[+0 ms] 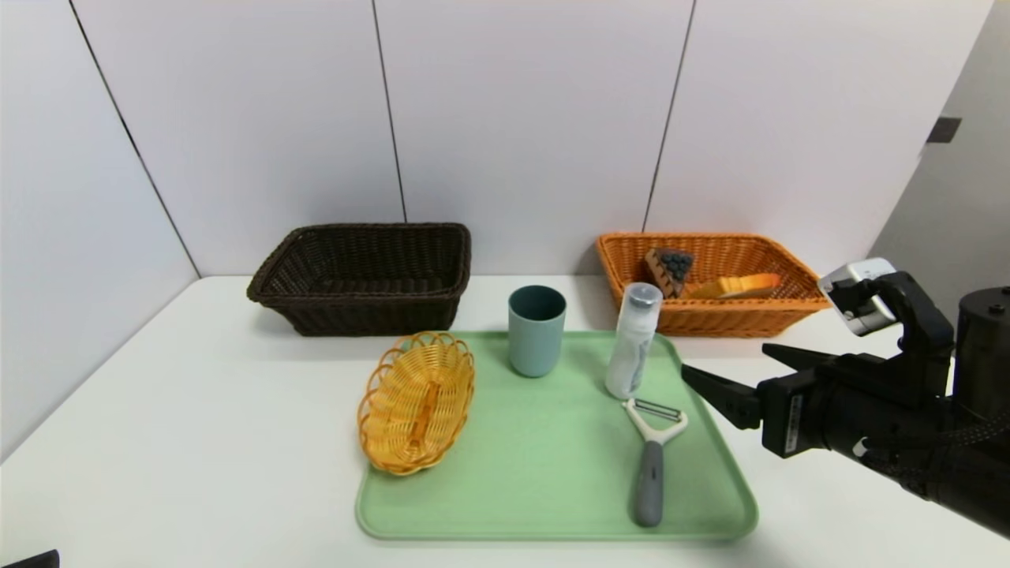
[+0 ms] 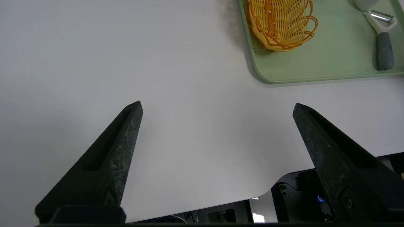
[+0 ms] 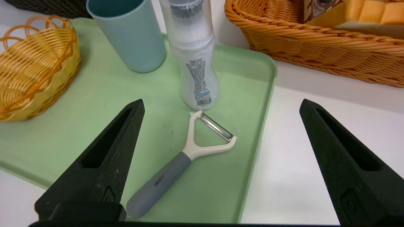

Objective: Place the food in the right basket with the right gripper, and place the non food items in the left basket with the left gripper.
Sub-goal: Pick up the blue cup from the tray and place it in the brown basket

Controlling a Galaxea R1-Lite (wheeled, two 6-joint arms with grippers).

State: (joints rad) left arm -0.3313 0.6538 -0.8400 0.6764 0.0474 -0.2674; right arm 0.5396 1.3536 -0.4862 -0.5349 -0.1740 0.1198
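Shows cake slice (image 1: 670, 270) and orange-topped food (image 1: 735, 286) inside right basket (image 1: 726, 321); cup (image 1: 536, 335), bottle (image 1: 633, 343), peeler (image 1: 651, 473) and small yellow basket (image 1: 417, 404) on green tray (image 1: 544, 473); right gripper (image 3: 222, 101), open, empty, above tray's right edge; left gripper (image 2: 218, 103), likewise, over table (image 1: 197, 442).

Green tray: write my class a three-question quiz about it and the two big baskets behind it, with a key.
1. True or false: the dark brown woven basket holds a slice of cake.

2. Fill in: on the green rectangular tray, the peeler with a grey handle lies nearest the clear, narrow-waisted plastic ____.

3. Which item on the tray should the left claw leave out of the dark basket: (a) blue-green cup, (b) small yellow wicker basket, (c) none of them?

Key: 1 false, the cake is in the orange woven basket; 2 bottle; 3 c, nothing there is food.
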